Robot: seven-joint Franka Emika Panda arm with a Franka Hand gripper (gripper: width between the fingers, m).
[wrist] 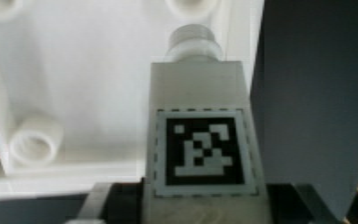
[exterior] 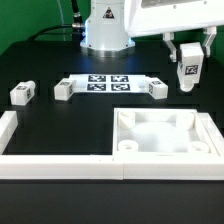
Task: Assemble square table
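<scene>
Early stage, I'd judge: no leg seated yet. Square tabletop [exterior: 165, 128] lies rim-up on the table [exterior: 60, 125] at the exterior view's lower right. Every corner socket [exterior: 128, 147] that shows is empty.

Three legs lie loose on the table. The far leg [exterior: 22, 93] is well off toward the exterior view's left. The second leg [exterior: 65, 88] and third leg [exterior: 155, 88] sit just beside either end of the marker board [exterior: 107, 83].

End effector [exterior: 190, 52] is clamped on the fourth leg [exterior: 190, 70]. It holds it upright in the air, above and behind the tabletop's far corner on the exterior view's right, w/ no contact to the tabletop. In the wrist view the leg's tag [wrist: 202, 150] faces the cam and its round tip [wrist: 194, 40] points away, w/ the tabletop's inside behind it. One socket there [wrist: 30, 145] sits apart from the tip, so prob. not lined up yet.

Left to do, as far as I can tell: seat this leg, then fetch and seat the other 3, i.e. all 4.
</scene>
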